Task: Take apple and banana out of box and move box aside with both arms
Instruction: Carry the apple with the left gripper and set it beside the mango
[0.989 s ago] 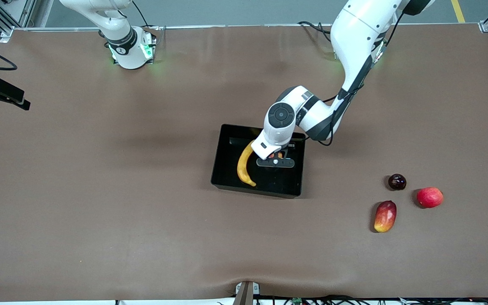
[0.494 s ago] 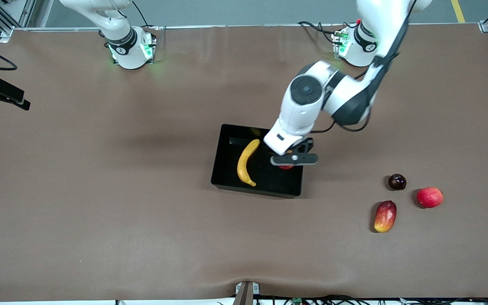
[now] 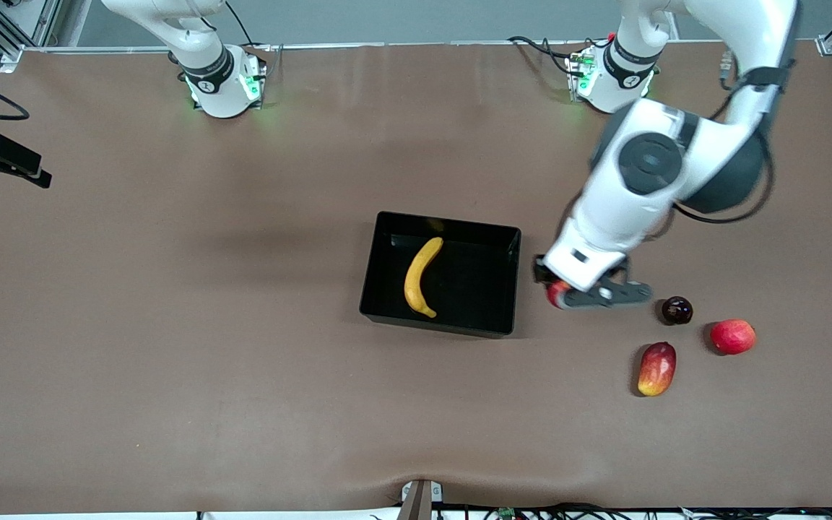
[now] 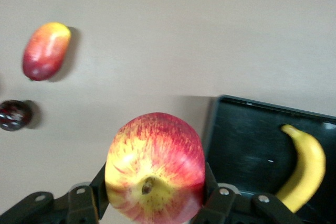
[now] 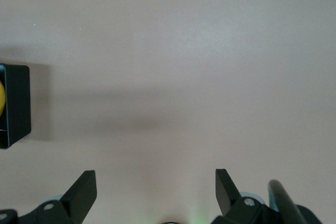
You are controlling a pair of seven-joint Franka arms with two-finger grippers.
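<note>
The black box (image 3: 434, 326) stands mid-table with the yellow banana (image 3: 419, 278) lying in it. My left gripper (image 3: 576, 297) is shut on the red-and-yellow apple (image 3: 555, 292) and holds it in the air over the bare table, just past the box wall toward the left arm's end. In the left wrist view the apple (image 4: 155, 166) sits between the fingers (image 4: 220, 203), with the box (image 4: 247, 145) and banana (image 4: 304, 169) beside it. My right gripper (image 5: 156, 187) is open and empty over bare table; it shows at the left edge of the front view. A box corner (image 5: 16, 103) shows in the right wrist view.
Toward the left arm's end lie a red-yellow mango (image 3: 656, 368), a dark round fruit (image 3: 677, 310) and a red-pink round fruit (image 3: 732, 336), close to the left gripper. My black right gripper (image 3: 4, 160) juts in at the right arm's end.
My left gripper has lifted the apple out of the box and carried it toward the left arm's end, over the table. The banana and box have not moved.
</note>
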